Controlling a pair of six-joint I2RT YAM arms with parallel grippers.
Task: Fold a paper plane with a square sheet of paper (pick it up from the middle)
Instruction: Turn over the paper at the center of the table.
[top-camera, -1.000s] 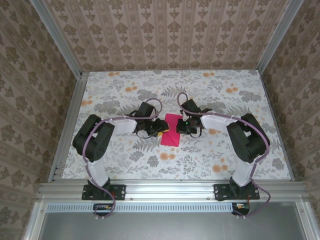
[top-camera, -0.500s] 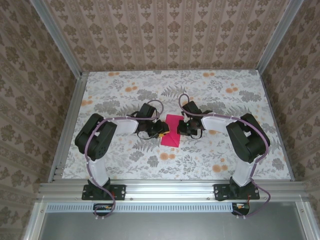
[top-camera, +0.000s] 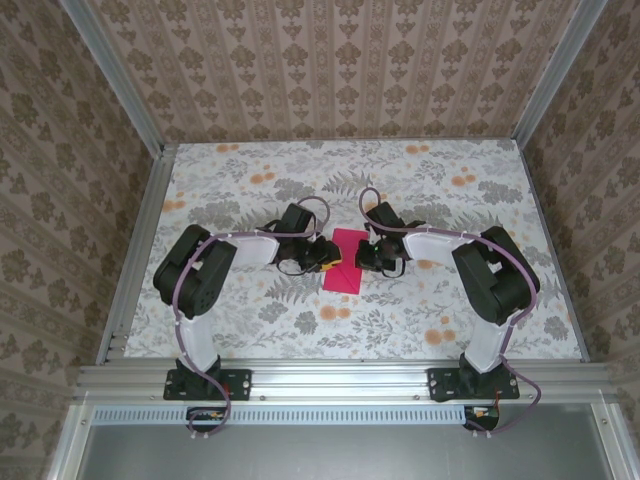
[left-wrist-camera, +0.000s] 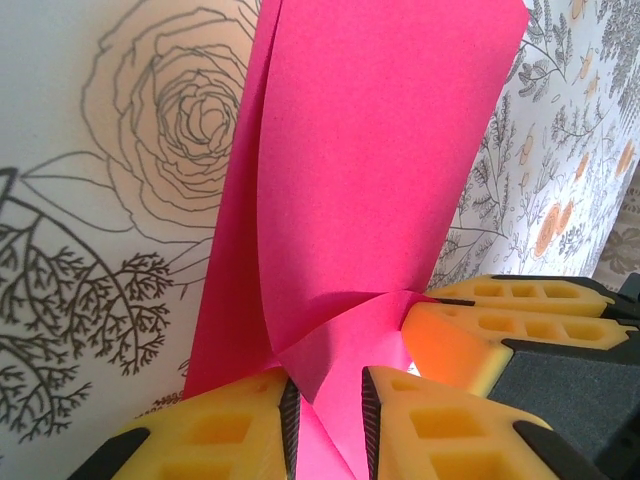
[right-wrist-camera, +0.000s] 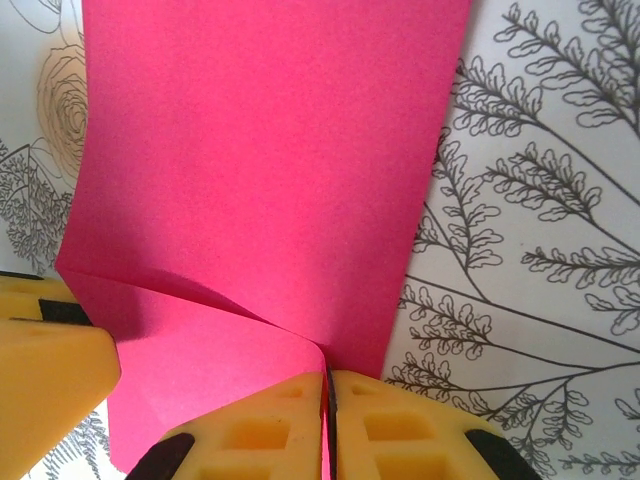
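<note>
Centre of the overhead frame: the folded sheet (top-camera: 343, 262) is found on the table (top-camera: 420, 320) (flowered). Its right edge is pinched tight by the right gripper (right-wrist-camera: 327, 415); a raised crease is straddled by the left gripper (left-wrist-camera: 325, 415), jaws narrowly apart.

One bright magenta-pink matte paper sheet (top-camera: 347, 272), partly folded, lies at the middle of one white tabletop printed with grey and orange flowers (top-camera: 250, 180). Two black-and-white jointed robot arms stand on the metal rail at its near edge: the left arm (top-camera: 195, 275) is based at seven o'clock and the right arm (top-camera: 492, 275) at five o'clock. Each arm carries one gripper, two in all: the left gripper (top-camera: 332, 263) at nine o'clock of the sheet and the right gripper (top-camera: 363, 257) at three o'clock. Each gripper has two blocky yellow fingers (left-wrist-camera: 225, 435), four altogether. Two purple cables (top-camera: 177, 305) run along the arms, one each. Three brown damask-papered walls (top-camera: 330, 60) stand at nine, twelve and three o'clock. Two silver metal posts (top-camera: 112, 72) rise at the far corners.
</note>
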